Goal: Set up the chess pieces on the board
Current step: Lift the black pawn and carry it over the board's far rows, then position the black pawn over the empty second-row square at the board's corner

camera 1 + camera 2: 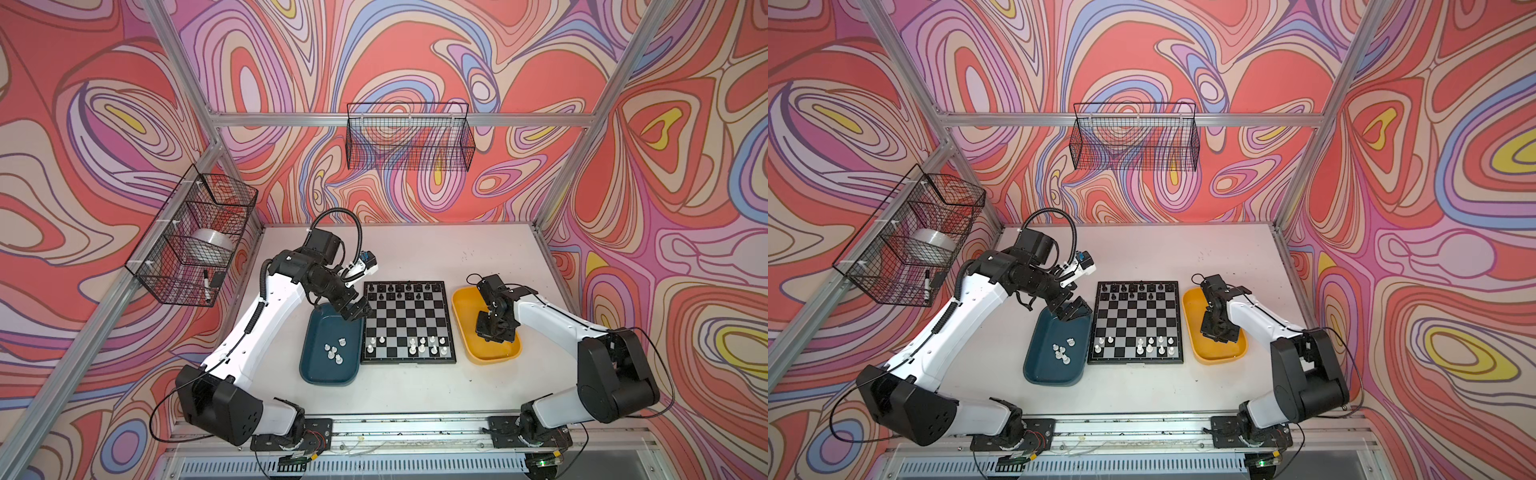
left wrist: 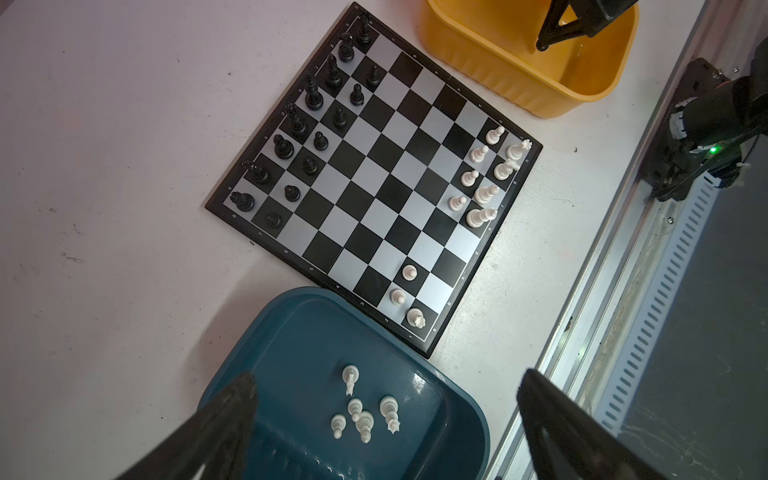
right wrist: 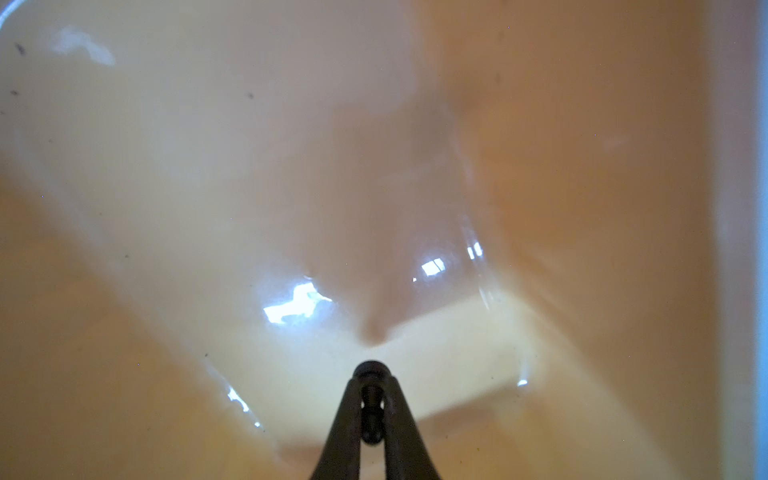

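Top views: left hand [image 1: 357,311] wide open, empty, angled down over far end of teal tray [image 1: 328,330]; right hand [image 1: 493,331] pointing straight down into yellow tray [image 1: 463,307]; board [image 1: 409,322] between them. Left wrist: five white pieces [image 2: 363,409] bunched in teal tray, so likely to nip two or scatter them. Right wrist: clamped on black pawn [image 3: 371,370], head past tips; might slip or topple black pieces [image 2: 312,99] when placed.

Swirl-patterned pink and red walls [image 1: 415,50], aluminium frame [image 1: 291,119], black wire baskets [image 1: 409,153], white tabletop [image 1: 415,249]
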Controlling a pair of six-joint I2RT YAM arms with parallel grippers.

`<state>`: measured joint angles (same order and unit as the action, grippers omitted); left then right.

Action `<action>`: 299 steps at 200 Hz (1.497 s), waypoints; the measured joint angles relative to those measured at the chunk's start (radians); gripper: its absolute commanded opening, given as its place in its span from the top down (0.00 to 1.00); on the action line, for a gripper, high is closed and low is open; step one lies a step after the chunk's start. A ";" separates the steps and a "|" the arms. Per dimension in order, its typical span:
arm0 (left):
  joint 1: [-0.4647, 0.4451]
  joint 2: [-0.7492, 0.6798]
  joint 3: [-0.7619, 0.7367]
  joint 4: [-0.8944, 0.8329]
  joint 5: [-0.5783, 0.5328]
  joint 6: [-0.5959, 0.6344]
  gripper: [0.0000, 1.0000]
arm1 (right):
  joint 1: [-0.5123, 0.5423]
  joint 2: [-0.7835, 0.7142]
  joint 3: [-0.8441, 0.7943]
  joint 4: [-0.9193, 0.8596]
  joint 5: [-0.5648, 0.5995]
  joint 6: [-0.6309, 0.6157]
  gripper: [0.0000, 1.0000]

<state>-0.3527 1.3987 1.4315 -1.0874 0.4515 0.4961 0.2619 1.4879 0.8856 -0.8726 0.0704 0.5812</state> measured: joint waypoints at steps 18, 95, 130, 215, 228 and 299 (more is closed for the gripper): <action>0.000 0.000 -0.002 0.000 0.000 0.000 0.02 | 0.000 0.006 0.011 -0.005 -0.001 -0.008 0.89; 0.000 0.000 -0.014 0.005 0.000 -0.002 0.02 | 0.000 0.052 0.092 -0.017 -0.016 -0.043 0.89; 0.000 0.000 -0.019 0.007 -0.003 -0.002 0.02 | 0.002 0.092 0.146 -0.023 -0.020 -0.058 0.89; 0.000 -0.004 -0.040 0.014 -0.014 -0.002 0.02 | 0.066 0.174 0.340 -0.068 -0.021 -0.071 0.89; 0.000 -0.004 -0.040 0.014 -0.015 -0.002 0.02 | 0.080 0.184 0.377 -0.081 -0.019 -0.072 0.90; 0.000 -0.019 -0.048 0.014 -0.014 -0.003 0.02 | 0.145 0.249 0.544 -0.139 -0.010 -0.083 0.89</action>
<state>-0.3527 1.3796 1.3838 -1.0729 0.4370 0.4934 0.4065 1.7370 1.4296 -1.0115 0.0608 0.4984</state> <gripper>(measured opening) 0.981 0.108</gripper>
